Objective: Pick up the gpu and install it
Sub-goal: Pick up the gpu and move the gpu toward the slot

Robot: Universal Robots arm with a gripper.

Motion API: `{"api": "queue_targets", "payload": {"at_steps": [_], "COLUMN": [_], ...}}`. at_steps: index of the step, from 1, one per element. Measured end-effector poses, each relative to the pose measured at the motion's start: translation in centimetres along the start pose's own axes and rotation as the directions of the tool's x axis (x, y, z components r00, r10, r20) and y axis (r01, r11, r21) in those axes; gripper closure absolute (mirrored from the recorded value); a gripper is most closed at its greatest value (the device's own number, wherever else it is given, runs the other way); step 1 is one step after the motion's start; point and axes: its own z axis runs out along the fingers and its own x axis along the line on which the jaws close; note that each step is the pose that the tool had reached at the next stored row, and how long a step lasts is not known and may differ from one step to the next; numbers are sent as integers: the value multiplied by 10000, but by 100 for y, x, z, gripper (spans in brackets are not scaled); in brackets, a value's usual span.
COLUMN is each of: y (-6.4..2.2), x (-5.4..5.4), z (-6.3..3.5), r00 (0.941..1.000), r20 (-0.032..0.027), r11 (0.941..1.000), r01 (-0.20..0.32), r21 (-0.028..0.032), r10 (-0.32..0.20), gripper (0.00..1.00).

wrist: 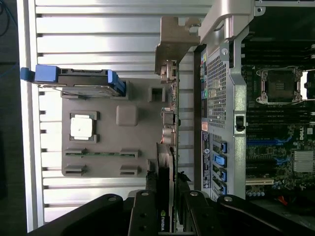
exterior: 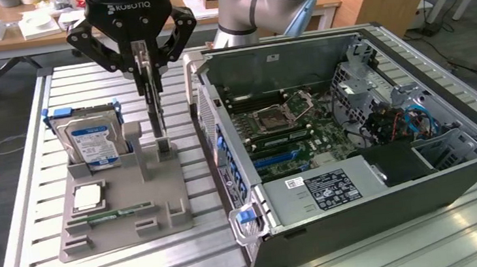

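1. Exterior view, upper left of the frame: the gripper (exterior: pixel 146 70) hangs over the grey holder tray (exterior: pixel 99 235), and its jaws are closed on the top edge of the gpu (exterior: pixel 158 115).
2. The gpu stands on its edge, upright, with its lower edge at the tray's slotted post. I cannot tell whether it is already free of the slot.
3. In the wrist view the gripper (wrist: pixel 165 211) holds the gpu (wrist: pixel 166 157) between its two black fingers (wrist: pixel 142 214), and the card lies just beside the wall of the computer case (wrist: pixel 231 98).
4. The hard drive (exterior: pixel 90 138) stands in the tray toward the exterior view's left. The open case (exterior: pixel 452 172) fills the right of the frame, with the motherboard (exterior: pixel 309 140) inside.
5. Possible trouble, in my judgement:
   - The grip is on a thin edge only, so the card could tilt or slip if it swings.
   - If the card sticks in the slot, the light tray may come up with it from the worktop (exterior: pixel 84 83).
   - The case rim is very near, so a low path could knock the card against it.
   - A tilted card would not meet its slot squarely, and pressing could harm the contacts.
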Motion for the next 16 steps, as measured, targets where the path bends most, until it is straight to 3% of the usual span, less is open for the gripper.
{"api": "queue_targets", "payload": {"at_steps": [7, 16], "y": [2, 9], "x": [-50, -223], "z": [2, 7], "r00": [10000, 10000], "r20": [0, 0], "r11": [10000, 10000], "r01": [-1, -1], "r21": [0, 0], "r10": [1, 1], "gripper": [74, 74]}}
